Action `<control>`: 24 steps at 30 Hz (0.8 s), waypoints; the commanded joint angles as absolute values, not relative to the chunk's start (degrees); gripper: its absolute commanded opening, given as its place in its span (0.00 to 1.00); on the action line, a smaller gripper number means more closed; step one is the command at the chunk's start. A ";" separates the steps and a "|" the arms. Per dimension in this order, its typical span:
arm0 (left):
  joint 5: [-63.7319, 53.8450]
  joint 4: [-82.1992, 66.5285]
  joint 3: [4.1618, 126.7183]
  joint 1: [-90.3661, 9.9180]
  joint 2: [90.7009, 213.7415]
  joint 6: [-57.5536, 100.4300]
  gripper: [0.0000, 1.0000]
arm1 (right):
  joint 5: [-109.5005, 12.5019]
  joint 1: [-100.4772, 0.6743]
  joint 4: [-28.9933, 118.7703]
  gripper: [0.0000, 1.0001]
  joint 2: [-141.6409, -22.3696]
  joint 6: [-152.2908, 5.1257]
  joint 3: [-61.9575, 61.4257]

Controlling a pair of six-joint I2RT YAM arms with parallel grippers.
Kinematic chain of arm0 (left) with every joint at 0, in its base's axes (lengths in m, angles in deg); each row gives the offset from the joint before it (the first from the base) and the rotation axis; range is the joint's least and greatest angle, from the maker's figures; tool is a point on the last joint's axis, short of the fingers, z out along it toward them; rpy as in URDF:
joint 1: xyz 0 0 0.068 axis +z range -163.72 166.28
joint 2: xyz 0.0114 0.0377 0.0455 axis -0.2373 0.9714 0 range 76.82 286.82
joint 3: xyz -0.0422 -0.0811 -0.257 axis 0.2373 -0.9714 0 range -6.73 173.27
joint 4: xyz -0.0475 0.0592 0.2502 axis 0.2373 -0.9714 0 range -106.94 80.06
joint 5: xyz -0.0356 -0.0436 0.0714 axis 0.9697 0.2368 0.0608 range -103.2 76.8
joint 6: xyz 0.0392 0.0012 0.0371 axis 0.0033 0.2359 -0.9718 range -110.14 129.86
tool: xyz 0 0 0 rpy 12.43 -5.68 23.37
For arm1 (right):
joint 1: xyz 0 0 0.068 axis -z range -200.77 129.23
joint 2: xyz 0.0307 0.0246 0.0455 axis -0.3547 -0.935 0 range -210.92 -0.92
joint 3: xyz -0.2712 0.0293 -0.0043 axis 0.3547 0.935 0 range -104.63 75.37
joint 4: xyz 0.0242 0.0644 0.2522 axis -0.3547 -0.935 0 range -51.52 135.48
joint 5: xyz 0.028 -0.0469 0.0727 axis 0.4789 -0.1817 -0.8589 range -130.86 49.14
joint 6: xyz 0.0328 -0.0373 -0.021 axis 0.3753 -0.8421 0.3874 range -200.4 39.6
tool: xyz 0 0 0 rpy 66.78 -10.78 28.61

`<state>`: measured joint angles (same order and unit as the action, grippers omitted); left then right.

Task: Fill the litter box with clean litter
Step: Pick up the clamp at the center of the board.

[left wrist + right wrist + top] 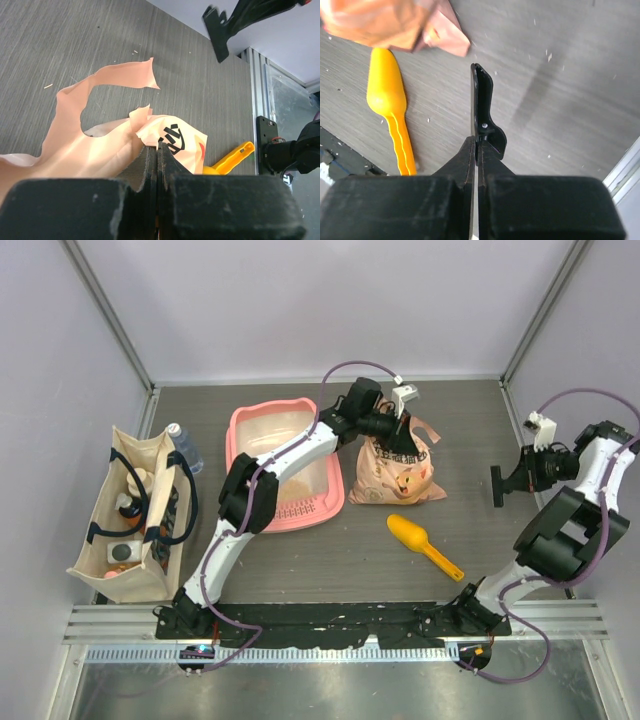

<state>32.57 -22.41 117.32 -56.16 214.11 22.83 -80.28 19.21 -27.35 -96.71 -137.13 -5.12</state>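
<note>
The pink litter box lies at the back left of the table, with my left arm stretched across it. Just right of it stands a peach bag printed with a cat. My left gripper is shut on the bag's torn top edge. Out at the right, above the table, my right gripper is shut on a flat black tool. A yellow scoop lies in front of the bag. The clean litter is out of view.
A beige tote bag holding several items stands at the left edge, with a clear bottle behind it. Pale walls enclose the table on three sides. A metal rail runs along the near edge.
</note>
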 commanded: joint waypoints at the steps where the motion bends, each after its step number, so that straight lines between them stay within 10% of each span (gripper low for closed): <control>1: 36.89 -23.39 117.46 -55.21 211.73 26.38 0.00 | -93.49 18.61 -40.65 0.01 -90.84 -148.60 -7.34; 24: 45.68 -10.74 120.80 -54.77 216.38 42.29 0.00 | -98.51 -3.46 -38.98 0.01 -94.96 -149.40 -10.14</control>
